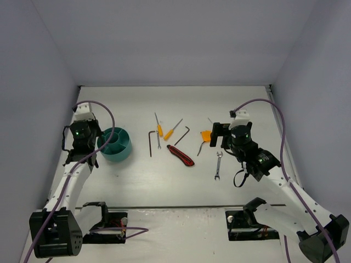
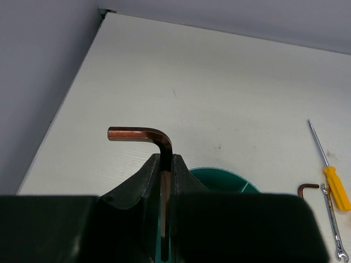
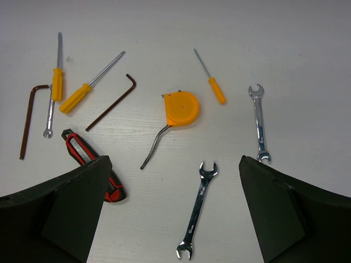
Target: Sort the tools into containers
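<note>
My left gripper (image 2: 164, 159) is shut on a dark L-shaped hex key (image 2: 148, 135), its bend sticking out past the fingertips, above the left rim of the teal bowl (image 2: 230, 178) (image 1: 116, 145). My right gripper (image 3: 173, 164) (image 1: 219, 134) is open and empty, raised over a silver wrench (image 3: 198, 211) (image 1: 218, 166). On the table lie the orange-headed tool (image 3: 181, 108), a red-and-black utility knife (image 3: 90, 164) (image 1: 180, 155), two hex keys (image 3: 27, 120) (image 3: 112, 101), three orange-handled screwdrivers (image 3: 56, 76) (image 3: 82, 96) (image 3: 213, 85) and two more wrenches (image 3: 260, 123) (image 3: 49, 112).
Grey walls close the table on the left, back and right. The tools are bunched mid-table between the two arms. The arm bases (image 1: 104, 219) (image 1: 252, 219) stand at the near edge.
</note>
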`<state>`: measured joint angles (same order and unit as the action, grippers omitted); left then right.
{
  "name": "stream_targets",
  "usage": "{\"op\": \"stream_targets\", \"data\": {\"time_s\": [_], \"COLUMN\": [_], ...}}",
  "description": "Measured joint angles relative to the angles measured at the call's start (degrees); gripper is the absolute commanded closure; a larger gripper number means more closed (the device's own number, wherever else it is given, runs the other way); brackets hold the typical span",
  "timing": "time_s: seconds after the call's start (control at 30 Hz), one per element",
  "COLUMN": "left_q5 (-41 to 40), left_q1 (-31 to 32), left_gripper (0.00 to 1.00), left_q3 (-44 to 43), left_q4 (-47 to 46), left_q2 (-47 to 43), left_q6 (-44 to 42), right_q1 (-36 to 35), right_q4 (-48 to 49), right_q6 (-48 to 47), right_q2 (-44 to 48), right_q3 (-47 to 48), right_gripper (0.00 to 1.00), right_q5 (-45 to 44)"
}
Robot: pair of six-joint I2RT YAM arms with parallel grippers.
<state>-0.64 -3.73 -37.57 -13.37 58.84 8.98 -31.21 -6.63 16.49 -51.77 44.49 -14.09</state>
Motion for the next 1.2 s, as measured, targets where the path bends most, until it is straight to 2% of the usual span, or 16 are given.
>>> {"op": "stream_targets", "data": {"time_s": [0.6, 0.73, 0.87, 1.0, 1.1, 1.2], "left_q5": [-3.07, -4.51, -5.95, -6.94, -7.26, -7.46], "left_q1": [0.23, 0.56, 1.46, 2.26, 2.52, 2.56], "left_gripper": [1.0, 0.97, 0.84, 0.61, 0.48, 0.42], "left_q3": [2.69, 2.52, 1.37, -0.57, -1.86, -3.11], "left_q4": [0.96, 3.53, 6.41, 8.53, 9.63, 10.84], "left_q2": [2.3, 3.86, 5.48, 6.43, 6.43, 6.28], "left_q6": [3.87, 4.05, 4.31, 4.31, 4.23, 4.28], "right_q1": [-0.01, -0.01, -0.01, -0.01, -0.01, -0.01], "right_q4": [0.2, 0.36, 0.4, 0.4, 0.42, 0.44], "right_q6": [0.0, 0.0, 0.0, 0.02, 0.02, 0.02], "right_q2": [0.14, 0.24, 0.27, 0.77, 1.01, 1.01], "right_q3": [-0.07, -0.07, -0.07, -0.41, -0.51, -0.57], "right_gripper": [0.0, 0.0, 0.0, 0.0, 0.0, 0.0], "right_q5": [0.0, -0.02, -0.04, -0.04, -0.04, -0.04]}}
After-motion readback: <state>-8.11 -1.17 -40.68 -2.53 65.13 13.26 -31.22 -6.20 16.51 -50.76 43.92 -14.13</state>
